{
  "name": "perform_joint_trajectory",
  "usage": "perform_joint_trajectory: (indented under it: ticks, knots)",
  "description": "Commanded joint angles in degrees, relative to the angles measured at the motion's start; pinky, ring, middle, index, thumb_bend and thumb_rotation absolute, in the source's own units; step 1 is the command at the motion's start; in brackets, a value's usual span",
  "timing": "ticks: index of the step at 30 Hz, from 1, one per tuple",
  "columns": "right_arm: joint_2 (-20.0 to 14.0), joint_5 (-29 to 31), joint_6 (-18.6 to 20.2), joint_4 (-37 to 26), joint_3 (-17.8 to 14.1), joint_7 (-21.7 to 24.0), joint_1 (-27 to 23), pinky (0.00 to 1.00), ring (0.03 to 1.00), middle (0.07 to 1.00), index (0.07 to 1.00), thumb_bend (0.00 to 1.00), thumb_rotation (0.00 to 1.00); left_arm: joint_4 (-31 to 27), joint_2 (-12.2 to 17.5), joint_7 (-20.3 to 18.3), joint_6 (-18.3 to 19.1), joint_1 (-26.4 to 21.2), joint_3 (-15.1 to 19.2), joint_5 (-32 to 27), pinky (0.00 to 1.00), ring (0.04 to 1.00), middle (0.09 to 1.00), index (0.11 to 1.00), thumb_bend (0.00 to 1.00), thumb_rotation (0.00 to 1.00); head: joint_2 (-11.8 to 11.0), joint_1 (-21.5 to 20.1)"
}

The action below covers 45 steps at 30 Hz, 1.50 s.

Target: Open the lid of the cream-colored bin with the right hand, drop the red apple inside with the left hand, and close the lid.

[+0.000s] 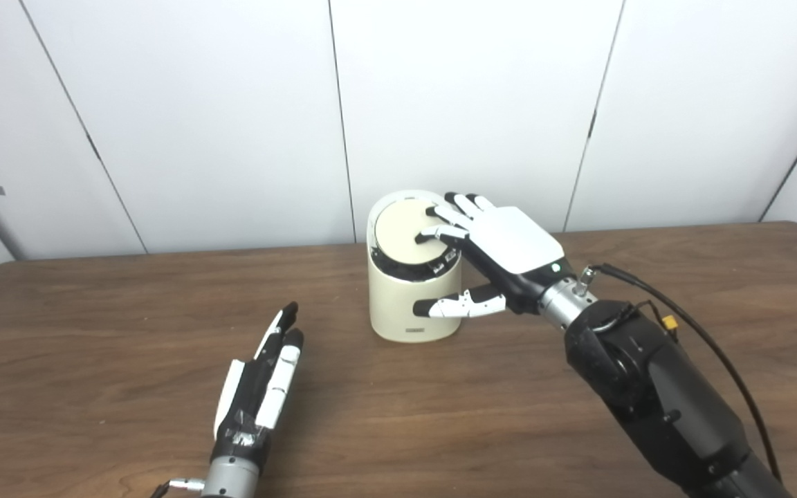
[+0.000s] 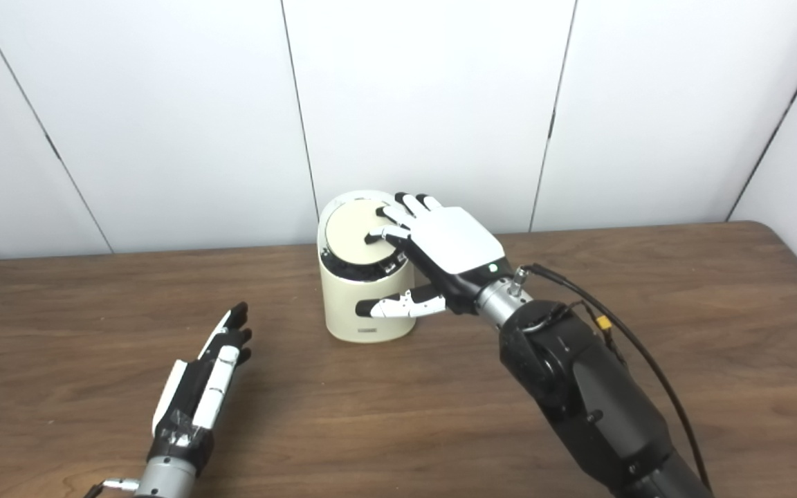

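The cream-coloured cylindrical plastic bin (image 1: 412, 290) stands upright toward the far middle of the brown wood-grain counter (image 1: 94, 360), its round cream lid (image 1: 405, 232) lying flat inside a white rim, apparently shut. The right robot hand (image 1: 492, 252) is on it: its fingers (image 1: 440, 232) are spread over the lid's right part, tips touching the disc, while the thumb reaches across the bin's near right wall; it holds nothing. The bin lies just left of that palm, so the right robot hand is much the nearer. The left robot hand (image 1: 263, 377) rests well apart at the near left, fingers straight, close together and pointing far, empty. No red apple shows in either view.
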Motion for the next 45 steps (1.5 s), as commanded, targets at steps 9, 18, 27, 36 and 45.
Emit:
perform_joint_trajectory:
  ticks: [9,18,27,36,45]
  knots:
    - [-1.83,-4.14,-0.42,0.35,2.83,4.66,-0.68,1.00,1.000,0.988,0.729,0.55,0.95,-2.74,-0.69,0.64,-0.88,-1.05,0.52,-0.97,0.94,0.959,0.988,1.000,0.62,0.93,0.24,0.34]
    - [0.09,-0.69,2.71,-5.97,-2.04,3.96,-0.56,1.00,1.000,0.985,0.817,0.57,0.95,-3.43,-0.98,0.78,-0.38,-0.63,0.57,-0.56,0.94,0.959,0.988,1.000,0.62,0.93,0.25,0.66]
    - [0.54,0.89,6.57,-13.65,-10.27,4.83,1.73,1.00,1.000,0.987,0.912,0.55,0.99,-2.76,-0.41,0.74,-1.60,-0.67,1.73,-1.45,0.93,0.949,0.979,1.000,0.62,0.92,0.35,0.26]
    - [1.08,5.38,9.94,-15.13,-17.33,3.79,11.78,0.96,0.997,0.953,0.912,0.53,0.91,-3.43,0.60,0.65,-2.19,-0.38,5.24,-4.72,0.91,0.934,0.969,1.000,0.60,0.89,0.22,-1.81]
    - [4.74,21.79,9.32,-12.77,-23.73,0.12,22.87,0.87,0.945,0.952,0.925,0.48,0.97,-2.22,5.05,-0.31,-7.52,3.11,9.85,-8.18,0.93,0.942,0.960,1.000,0.53,0.98,0.33,-1.64]
